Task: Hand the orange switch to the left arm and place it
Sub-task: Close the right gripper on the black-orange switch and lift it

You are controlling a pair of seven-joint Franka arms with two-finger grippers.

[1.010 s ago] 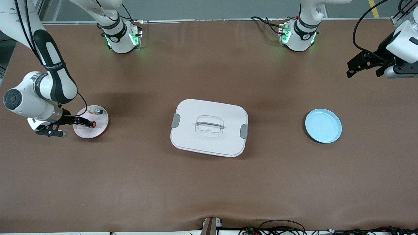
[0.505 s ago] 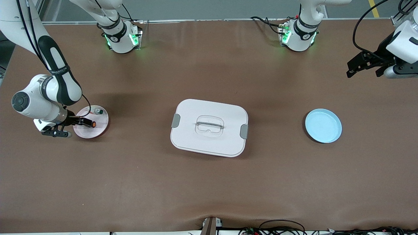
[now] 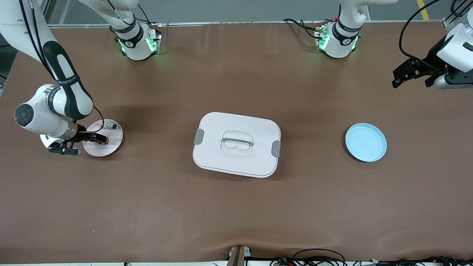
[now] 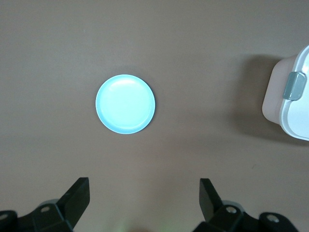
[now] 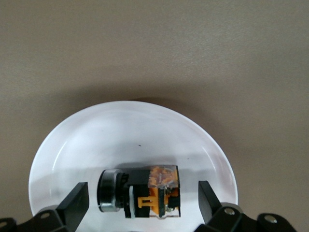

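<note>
The orange switch [image 3: 105,140] lies on its side on the pink plate [image 3: 105,149] near the right arm's end of the table. In the right wrist view the switch [image 5: 145,191] lies between the two fingers of my right gripper [image 5: 142,189], which is open with a gap on each side. In the front view the right gripper [image 3: 97,139] is low over the plate's edge. The white box [image 3: 236,144] stands at the table's middle. My left gripper [image 3: 410,74] is open and empty, and waits up over the left arm's end of the table.
A small switch with a green cap [image 3: 111,126] lies on the same pink plate [image 5: 130,130], farther from the front camera. A blue plate [image 3: 366,142] sits toward the left arm's end and shows in the left wrist view [image 4: 125,104], as does a corner of the box [image 4: 292,106].
My right arm has shifted toward the pink plate and the gripper has come in around the orange switch. The switch has stayed on the plate. The left arm has not moved.
</note>
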